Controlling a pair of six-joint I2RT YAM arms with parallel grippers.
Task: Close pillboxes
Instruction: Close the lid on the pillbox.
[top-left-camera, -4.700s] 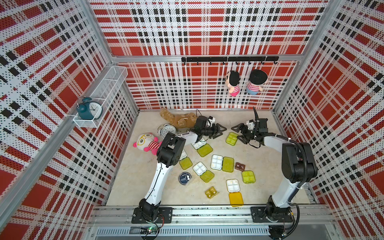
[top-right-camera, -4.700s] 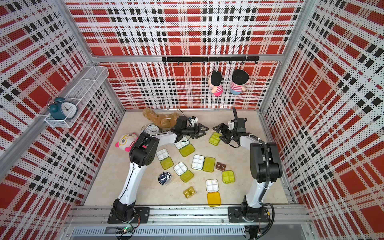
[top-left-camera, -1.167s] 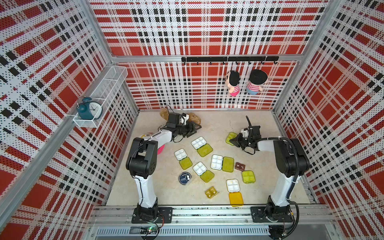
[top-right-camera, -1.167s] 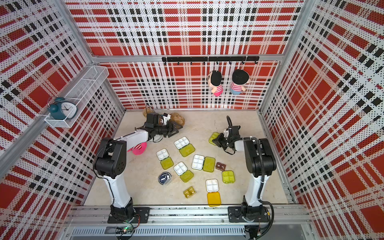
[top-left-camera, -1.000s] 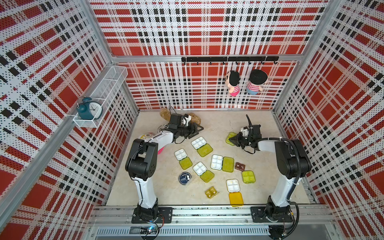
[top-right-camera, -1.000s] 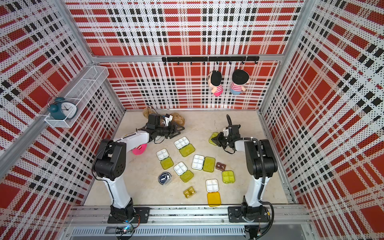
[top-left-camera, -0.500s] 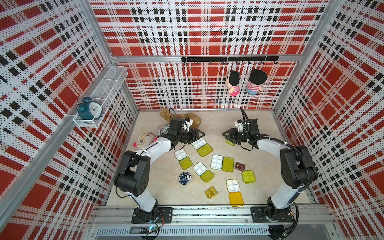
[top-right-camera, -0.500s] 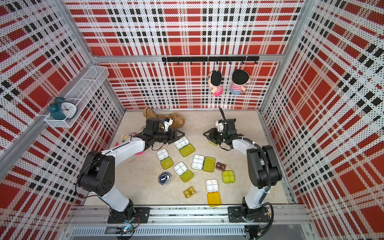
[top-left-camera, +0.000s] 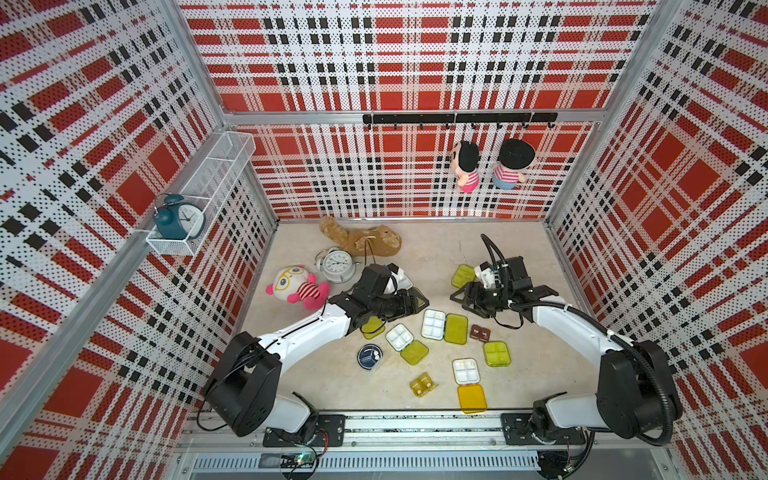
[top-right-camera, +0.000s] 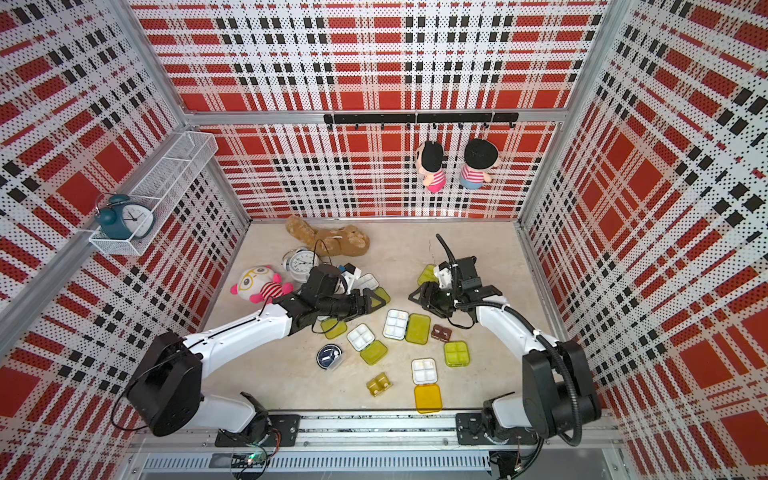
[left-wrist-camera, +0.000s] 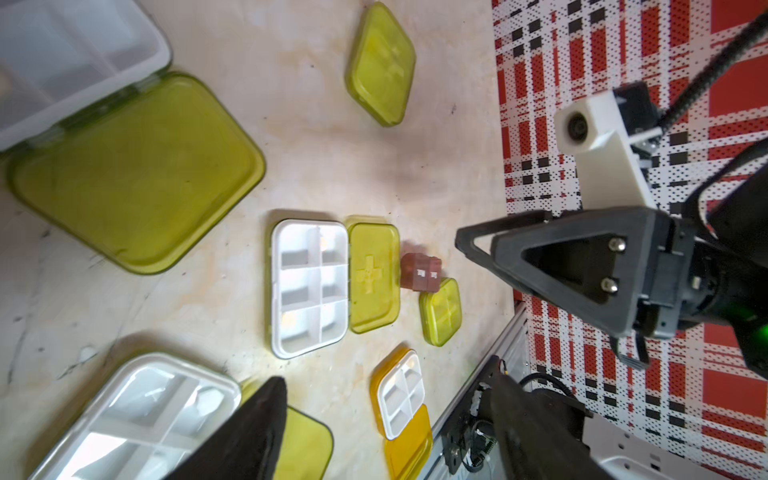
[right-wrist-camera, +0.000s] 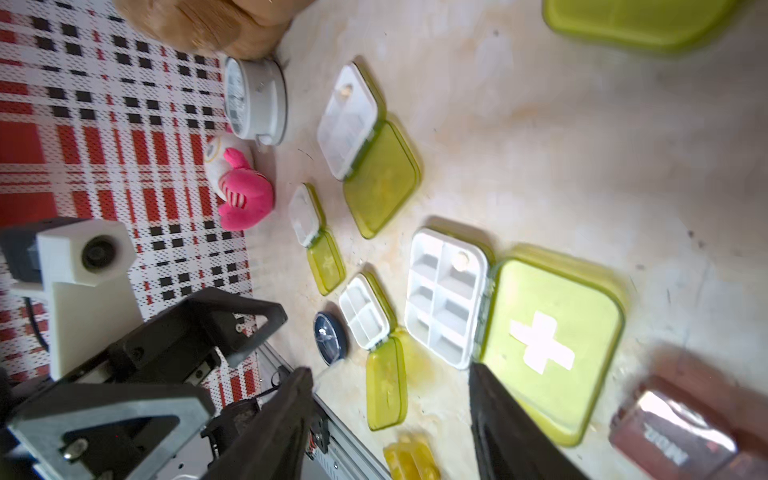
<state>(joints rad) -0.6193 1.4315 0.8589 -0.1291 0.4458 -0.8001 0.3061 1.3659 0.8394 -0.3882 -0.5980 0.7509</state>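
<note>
Big six-cell pillbox (top-left-camera: 434, 324) sits open approx mid-table (top-left-camera: 424, 257), white tray up, lime lid (top-left-camera: 456, 328) flat on the side of it toward the right arm (top-left-camera: 573, 328). Just past that lid: small brown pillbox (top-left-camera: 480, 332), then a shut lime pillbox (top-left-camera: 496, 354) nearer the rail (top-left-camera: 415, 428). Rail side of the six-cell one: four-cell pillbox (top-left-camera: 399, 336) open w/ lid flat, round navy pillbox (top-left-camera: 370, 356) beyond it toward the left arm (top-left-camera: 307, 336), amber pillbox (top-left-camera: 423, 384), and orange-lidded pillbox (top-left-camera: 465, 371) open, closest to the rail. Back-wall side: second shut lime box (top-left-camera: 463, 275), partly behind the right arm. Left-arm side: larger open pillbox (right-wrist-camera: 349, 120) and smaller open pillbox (right-wrist-camera: 305, 214), lime lids flat. Left fingers (left-wrist-camera: 257, 432) spread wide, nothing btw them, hovering just on the left-arm side of the six-cell box; right fingers (right-wrist-camera: 274, 428) spread too, empty, hovering just on the back-wall side of its lid. Further out from it toward the back wall (top-left-camera: 395, 166): white alarm clock (top-left-camera: 334, 264), pink plush (top-left-camera: 297, 284), brown plush (top-left-camera: 365, 241). Teal clock (top-left-camera: 178, 216) in wire shelf (top-left-camera: 216, 174); two dolls (top-left-camera: 465, 166) hang on the back wall.
</note>
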